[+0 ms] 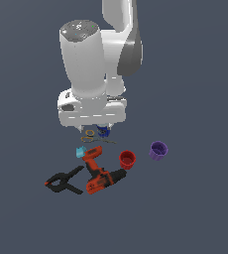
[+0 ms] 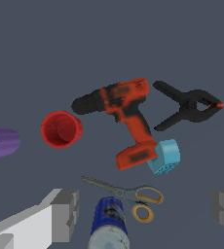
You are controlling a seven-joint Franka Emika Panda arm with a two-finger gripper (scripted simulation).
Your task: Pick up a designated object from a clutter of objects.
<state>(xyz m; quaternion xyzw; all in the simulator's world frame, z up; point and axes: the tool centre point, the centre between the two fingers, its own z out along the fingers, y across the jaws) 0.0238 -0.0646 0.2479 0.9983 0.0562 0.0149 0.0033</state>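
In the exterior view the cyan block (image 1: 80, 152) sits left of centre, touching the drill (image 1: 100, 171) base, just below the pincer (image 1: 93, 130), whose fingers stand apart and empty.

a plain, flat, dark slate-grey floor (image 1: 200, 213) fills both views, evenly lit.

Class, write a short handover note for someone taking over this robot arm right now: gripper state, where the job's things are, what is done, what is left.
Gripper: open, empty, above the clutter.
Cyan block: on the floor, against the base of the orange drill.
Nearby: black clamp beyond the block, scissors and blue can below the gripper, red cup, purple cup.
Done: nothing grasped or lifted yet.
Left: line up over the blue can, descend, close on it, lift it.
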